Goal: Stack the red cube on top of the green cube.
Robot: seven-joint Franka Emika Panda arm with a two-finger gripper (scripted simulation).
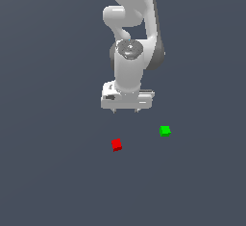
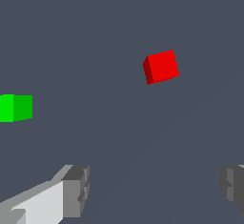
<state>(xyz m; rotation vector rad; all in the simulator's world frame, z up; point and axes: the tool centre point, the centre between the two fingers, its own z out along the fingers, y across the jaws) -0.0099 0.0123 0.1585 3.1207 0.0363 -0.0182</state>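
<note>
1. A white Franka arm (image 1: 129, 42) reaches down over a flat slate-grey surface (image 1: 48, 172), its pincer (image 1: 125, 110) pointing downward above the two cubes.
2. The pincer stands wide apart and grips nothing; in the wrist view its two dark-padded fingers (image 2: 76, 189) sit far from each other with only bare surface between them.
3. The red cube (image 1: 116, 145) rests on the surface, below the pincer's fingertips in the exterior view and slightly toward that view's left (it sits turned at an angle rather than square to the camera).
4. The green cube (image 1: 165, 131) lies on the surface well apart from the red one, toward the exterior view's right.
5. In the wrist view the red cube (image 2: 161, 66) appears whole, while the green cube (image 2: 15, 107) is cut off by the picture's edge.
6. Neither cube touches the pincer or the other cube.
</note>
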